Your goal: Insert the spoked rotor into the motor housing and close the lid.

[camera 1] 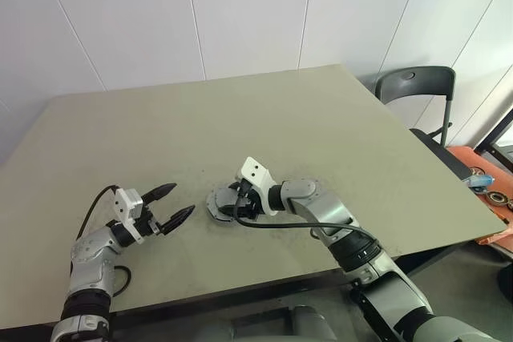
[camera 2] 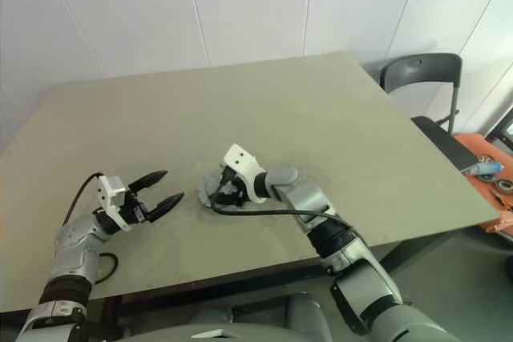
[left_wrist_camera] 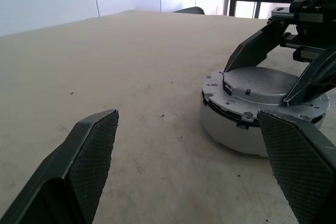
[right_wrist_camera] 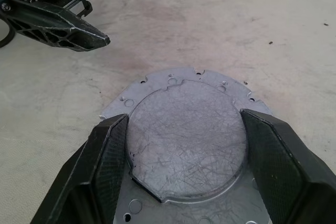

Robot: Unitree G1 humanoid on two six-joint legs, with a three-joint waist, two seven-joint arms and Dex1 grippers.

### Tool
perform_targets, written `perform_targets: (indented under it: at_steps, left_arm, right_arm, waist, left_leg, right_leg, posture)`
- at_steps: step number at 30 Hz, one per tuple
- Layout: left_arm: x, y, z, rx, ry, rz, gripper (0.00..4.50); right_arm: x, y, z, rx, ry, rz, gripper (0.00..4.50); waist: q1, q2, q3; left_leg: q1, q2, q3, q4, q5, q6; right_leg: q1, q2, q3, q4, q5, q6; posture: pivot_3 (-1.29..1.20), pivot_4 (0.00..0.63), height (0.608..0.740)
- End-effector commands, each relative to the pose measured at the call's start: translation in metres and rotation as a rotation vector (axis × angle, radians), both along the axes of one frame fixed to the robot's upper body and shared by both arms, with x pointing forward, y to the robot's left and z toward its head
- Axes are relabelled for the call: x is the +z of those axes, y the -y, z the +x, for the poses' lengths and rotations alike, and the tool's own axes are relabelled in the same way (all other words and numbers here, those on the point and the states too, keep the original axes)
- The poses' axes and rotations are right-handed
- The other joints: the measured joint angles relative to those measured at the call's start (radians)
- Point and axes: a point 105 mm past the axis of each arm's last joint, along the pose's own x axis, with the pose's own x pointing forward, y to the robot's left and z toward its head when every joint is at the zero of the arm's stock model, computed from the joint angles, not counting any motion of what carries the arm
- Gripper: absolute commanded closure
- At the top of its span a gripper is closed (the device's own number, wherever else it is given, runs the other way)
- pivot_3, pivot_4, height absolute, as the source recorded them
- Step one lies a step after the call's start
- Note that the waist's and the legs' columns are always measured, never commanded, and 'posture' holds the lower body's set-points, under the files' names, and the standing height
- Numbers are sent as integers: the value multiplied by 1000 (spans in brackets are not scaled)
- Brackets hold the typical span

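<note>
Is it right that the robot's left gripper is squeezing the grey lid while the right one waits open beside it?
No, swap them. The right wrist view shows the right gripper clamped on the lid's raised centre. The left gripper waits open beside it, holding nothing.

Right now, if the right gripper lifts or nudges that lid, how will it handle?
The lid looks like scratched bare metal, so probably rigid and slick against the fingers. It is flat and low with a notched edge, so it will likely slide, not roll or tip. The right gripper straddles its raised disc, a shallow hold that may slip.
</note>
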Motion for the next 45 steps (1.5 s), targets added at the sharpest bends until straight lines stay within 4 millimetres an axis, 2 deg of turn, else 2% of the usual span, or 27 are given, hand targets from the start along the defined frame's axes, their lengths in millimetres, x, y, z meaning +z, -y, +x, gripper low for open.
perform_targets:
  at_steps: [1,23,45]
  left_arm:
    - [11,-3,5,6,47,14,0]
    - [10,-3,5,4,50,16,0]
    - [11,-4,5,6,50,17,0]
  right_arm:
    - [15,-5,7,-15,61,31,1464]
    - [1,0,0,44,54,-52,1464]
    - [-16,15,6,-1,9,-129,1464]
  waist:
    - [0,0,0]
    - [0,0,0]
    - [0,0,0]
  left_leg:
    - [0,0,0,0,0,0]
    - [0,0,0,0,0,0]
    - [0,0,0,0,0,0]
  right_leg:
    - [0,0,0,0,0,0]
    - [0,0,0,0,0,0]
    - [0,0,0,0,0,1]
  posture:
    - [0,0,740]
    - [0,0,740]
    - [0,0,740]
